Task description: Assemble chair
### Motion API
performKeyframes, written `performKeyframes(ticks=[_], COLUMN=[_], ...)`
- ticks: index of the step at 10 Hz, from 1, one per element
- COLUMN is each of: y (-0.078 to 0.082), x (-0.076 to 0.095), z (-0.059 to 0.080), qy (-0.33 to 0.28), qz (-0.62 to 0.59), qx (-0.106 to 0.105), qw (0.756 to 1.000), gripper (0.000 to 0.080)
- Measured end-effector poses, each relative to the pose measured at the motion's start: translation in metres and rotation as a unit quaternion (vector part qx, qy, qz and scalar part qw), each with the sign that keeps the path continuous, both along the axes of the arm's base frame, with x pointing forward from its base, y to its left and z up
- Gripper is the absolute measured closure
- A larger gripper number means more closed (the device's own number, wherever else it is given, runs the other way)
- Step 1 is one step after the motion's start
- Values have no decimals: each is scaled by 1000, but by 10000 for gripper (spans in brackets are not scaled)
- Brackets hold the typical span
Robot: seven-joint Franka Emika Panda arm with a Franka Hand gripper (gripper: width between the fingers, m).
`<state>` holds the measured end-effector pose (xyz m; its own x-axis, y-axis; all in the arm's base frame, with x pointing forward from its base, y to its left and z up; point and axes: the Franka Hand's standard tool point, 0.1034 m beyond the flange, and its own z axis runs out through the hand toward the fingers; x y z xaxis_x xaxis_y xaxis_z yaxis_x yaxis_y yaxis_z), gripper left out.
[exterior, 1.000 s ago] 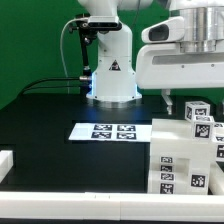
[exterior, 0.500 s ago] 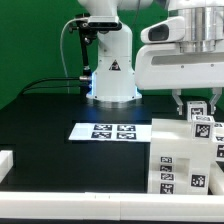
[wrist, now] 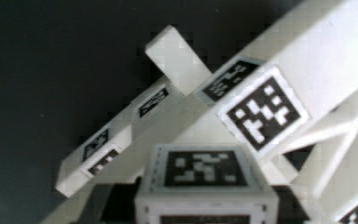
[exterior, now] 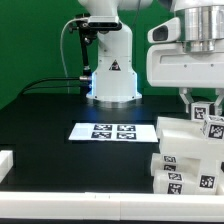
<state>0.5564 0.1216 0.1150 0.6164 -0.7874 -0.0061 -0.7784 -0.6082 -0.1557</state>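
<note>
A: Where is the gripper at this moment?

B: It hangs at the exterior view's right, over the pile of white chair parts. Its jaws are drawn in narrow around the top of one tagged piece, which sits tilted directly beneath it. I judge that a grip, though the contact itself is small in the frame.

A: And from the wrist?

B: The wrist view shows a tagged block right under the fingers, with long bars slanting away past it and a flat pointed bit jutting out farther off. Which piece is which, I cannot tell.

A: How should these parts handle?

B: They look like stiff, matte plastic, likely light for their bulk, and not fragile. The flat faces give the pads something square to bite on, but smooth plastic could slip or swivel if gripped off centre.

A: So where would you take hold?

B: Across two parallel flat sides near the middle of a bar, clear of pegs, so it hangs level. The neighbours lie touching it, so a lift may drag them along.

A: Anything else nearby?

B: The marker board lies well away from the gripper, toward the robot base, on the black table.
</note>
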Motion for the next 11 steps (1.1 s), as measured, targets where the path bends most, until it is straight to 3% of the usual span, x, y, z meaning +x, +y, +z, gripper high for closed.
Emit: performKeyframes(ticks=[3,4,6,7,8,9,11], y=[-13,-19,-16,-16,-16,-16,-13], x=[2,4,3,3,3,6,3], z=[0,0,0,0,1,4,7], qy=[12,13,14,12,11,10,24], qz=[-127,-150,-149,-139,-98,-8,127], qx=[28,31,32,31,25,16,2], qw=[991,988,988,990,995,1000,992], gripper=[518,518,517,316,316,189,152])
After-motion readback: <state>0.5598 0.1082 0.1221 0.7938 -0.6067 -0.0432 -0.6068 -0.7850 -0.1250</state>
